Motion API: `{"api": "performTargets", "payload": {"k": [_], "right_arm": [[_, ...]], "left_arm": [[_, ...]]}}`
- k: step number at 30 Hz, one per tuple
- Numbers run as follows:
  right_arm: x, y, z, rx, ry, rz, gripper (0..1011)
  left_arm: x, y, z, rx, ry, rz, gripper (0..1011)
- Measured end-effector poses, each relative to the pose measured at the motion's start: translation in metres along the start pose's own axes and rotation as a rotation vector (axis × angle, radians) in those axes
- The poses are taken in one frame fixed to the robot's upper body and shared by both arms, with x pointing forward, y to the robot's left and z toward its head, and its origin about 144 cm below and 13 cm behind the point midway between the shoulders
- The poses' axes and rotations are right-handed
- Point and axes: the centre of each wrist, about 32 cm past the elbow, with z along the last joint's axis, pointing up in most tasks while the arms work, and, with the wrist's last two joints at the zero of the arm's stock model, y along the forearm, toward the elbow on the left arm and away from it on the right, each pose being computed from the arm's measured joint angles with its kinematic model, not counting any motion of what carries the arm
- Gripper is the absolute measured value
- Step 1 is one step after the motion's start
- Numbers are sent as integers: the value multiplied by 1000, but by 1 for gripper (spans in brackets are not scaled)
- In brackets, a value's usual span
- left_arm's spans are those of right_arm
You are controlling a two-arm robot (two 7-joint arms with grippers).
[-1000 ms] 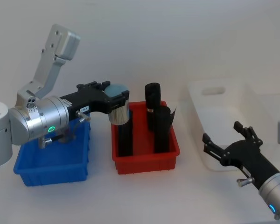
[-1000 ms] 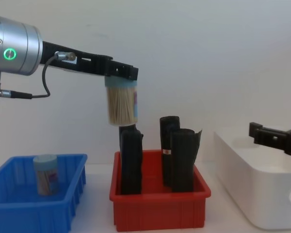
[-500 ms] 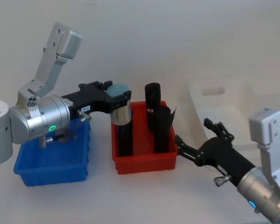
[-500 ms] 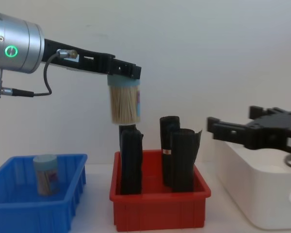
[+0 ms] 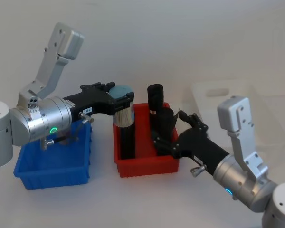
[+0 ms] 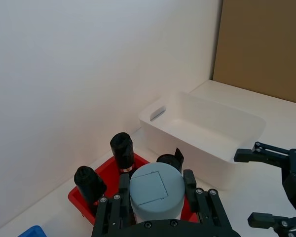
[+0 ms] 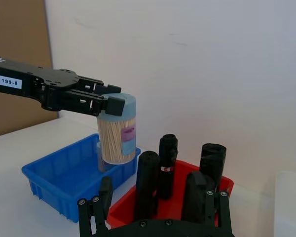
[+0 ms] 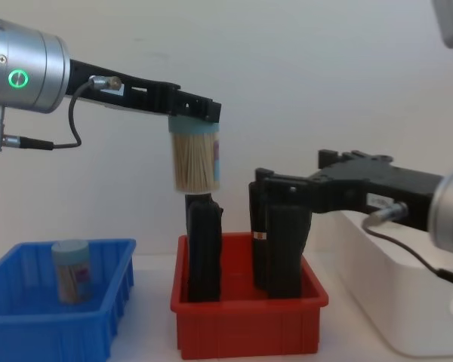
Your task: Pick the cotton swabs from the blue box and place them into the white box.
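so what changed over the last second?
The right claw, open, swung left from by the white box to the red bin, beside the black rolls. Practically unchanged: the left claw shut on the cotton swab tub above the red bin; a second tub in the blue box.

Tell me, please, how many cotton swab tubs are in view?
2. The held tub hangs in the left gripper above the red bin, the open right gripper nearby; the second tub stands in the blue box. Its wall may hide more.
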Motion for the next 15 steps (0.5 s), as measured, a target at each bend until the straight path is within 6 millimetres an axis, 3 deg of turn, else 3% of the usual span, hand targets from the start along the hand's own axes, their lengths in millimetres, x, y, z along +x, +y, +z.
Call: {"api": "performTargets", "payload": {"k": [15], "right_arm": [[-3,38,3,-11,11,73,1002]], "left_arm": [[0,0,0,0,0,-2,653]]}}
